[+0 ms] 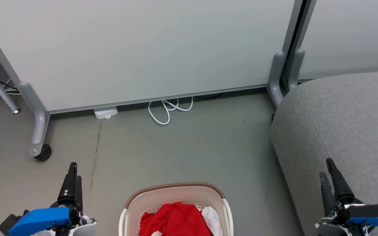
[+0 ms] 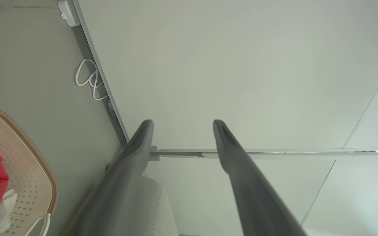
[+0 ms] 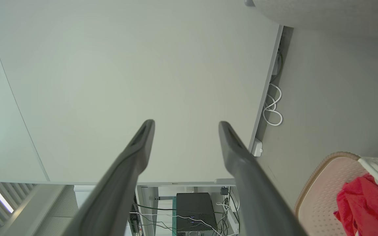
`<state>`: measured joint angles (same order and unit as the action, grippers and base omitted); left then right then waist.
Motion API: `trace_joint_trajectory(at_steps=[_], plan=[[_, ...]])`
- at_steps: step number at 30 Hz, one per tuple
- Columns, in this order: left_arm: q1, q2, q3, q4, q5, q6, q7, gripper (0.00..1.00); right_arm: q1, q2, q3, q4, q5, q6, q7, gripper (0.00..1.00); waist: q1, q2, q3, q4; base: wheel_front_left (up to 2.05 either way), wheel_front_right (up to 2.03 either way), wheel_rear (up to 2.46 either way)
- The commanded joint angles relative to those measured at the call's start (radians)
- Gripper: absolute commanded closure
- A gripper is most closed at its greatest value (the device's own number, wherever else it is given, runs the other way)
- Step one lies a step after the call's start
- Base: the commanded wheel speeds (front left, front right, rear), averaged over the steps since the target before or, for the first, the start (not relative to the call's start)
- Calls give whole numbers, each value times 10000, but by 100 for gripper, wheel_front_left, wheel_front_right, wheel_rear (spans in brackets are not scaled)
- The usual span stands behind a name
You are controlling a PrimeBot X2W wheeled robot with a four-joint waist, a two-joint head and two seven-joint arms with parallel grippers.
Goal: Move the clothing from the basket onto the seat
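the red clothing (image 1: 174,219) lies heaped in the basket (image 1: 176,190) on the floor (image 1: 192,144), with white fabric (image 1: 212,218), perhaps its trim, at the basket's right wall. the grey seat (image 1: 346,124) stands to the right. the left gripper (image 1: 75,171) and right gripper (image 1: 325,167) are spread wide, holding nothing.

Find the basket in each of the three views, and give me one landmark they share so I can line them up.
Head view: the basket sits at bottom centre, cut by the lower edge.
Left wrist view: the basket lies at lower left, against the left edge.
Right wrist view: the basket is in the lower right corner.
Shared landmark: the looped white cable on the floor beyond the basket.
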<state>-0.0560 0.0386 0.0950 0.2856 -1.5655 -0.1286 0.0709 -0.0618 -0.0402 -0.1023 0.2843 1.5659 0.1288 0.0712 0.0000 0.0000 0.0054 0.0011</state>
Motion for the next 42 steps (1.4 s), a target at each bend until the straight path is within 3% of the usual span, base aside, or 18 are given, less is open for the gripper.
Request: trace_joint_trajectory(at_steps=[1,13,32,42], plan=[[-367,76,-14,-226,337,-5,-137,0,-278,-42,32,-234,-354,5,-137,0,0,0,6,3,0,0,0],[-535,89,-137,-566,2568,73,-671,0,-369,-56,255,-553,-2516,8,-673,0,0,0,42,28,0,0,0],[-607,105,-998,-1040,6634,779,-1387,0,-448,-140,875,-913,-6460,13,-1387,0,0,0,88,88,0,0,0],[-654,112,-1357,-935,8258,940,-1678,0,-471,-143,1052,-826,-7941,15,-1680,0,0,0,87,121,0,0,0]])
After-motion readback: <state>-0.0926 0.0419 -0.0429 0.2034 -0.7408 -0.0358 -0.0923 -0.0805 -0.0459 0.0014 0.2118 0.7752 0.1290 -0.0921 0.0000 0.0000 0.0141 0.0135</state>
